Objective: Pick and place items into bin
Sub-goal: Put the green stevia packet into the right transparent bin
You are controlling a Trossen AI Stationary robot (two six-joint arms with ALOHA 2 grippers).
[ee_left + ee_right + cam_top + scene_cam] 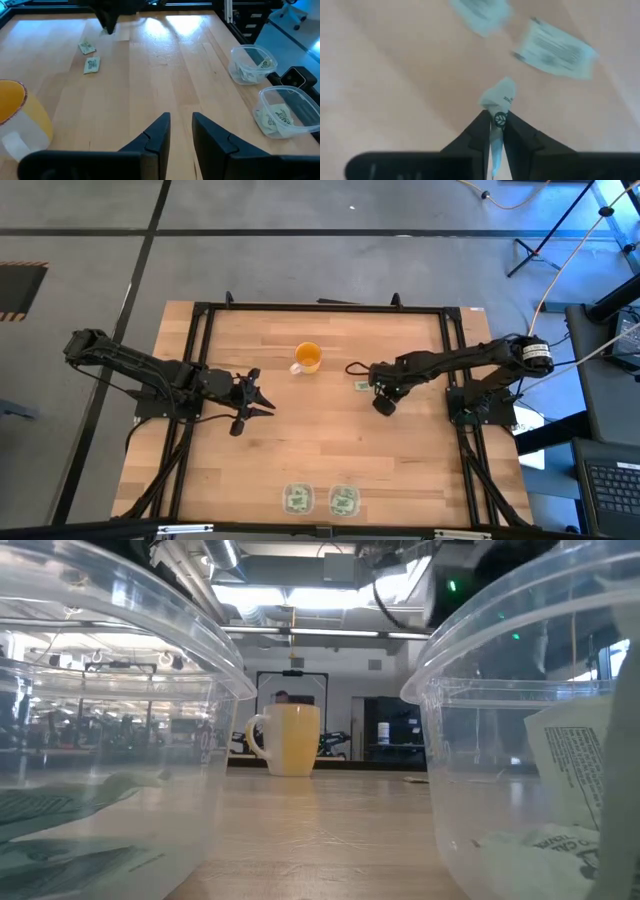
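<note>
Two pale green and white packets (pixel 555 50) (pixel 480 12) lie flat on the wooden table under my right gripper (pixel 497 125), which is shut on a third packet (pixel 499 97). The high view shows one loose packet (pixel 362 386) beside that gripper (pixel 383 402), right of the orange cup (pixel 307 358). In the left wrist view the two loose packets (pixel 92 65) (pixel 87 47) lie near the right gripper (pixel 107 22). My left gripper (pixel 180 131) hovers open over bare table left of centre (pixel 255 395), touching nothing. Two clear bins (pixel 298 499) (pixel 343 500) at the near edge hold packets. My right gripper pinches a packet between its two fingers (pixel 482 132), pointing down from above. The packet's crumpled end (pixel 501 95) sticks out past the fingertips. It appears lifted off the table, apart from the two packets lying below.
The orange cup (pixel 290 738) stands upright on the far middle of the table (pixel 320 440). The two clear bins (pixel 250 62) (pixel 282 110) sit side by side at the near edge, packets (pixel 570 770) (pixel 60 830) lying inside. Bare wood lies between cup and bins.
</note>
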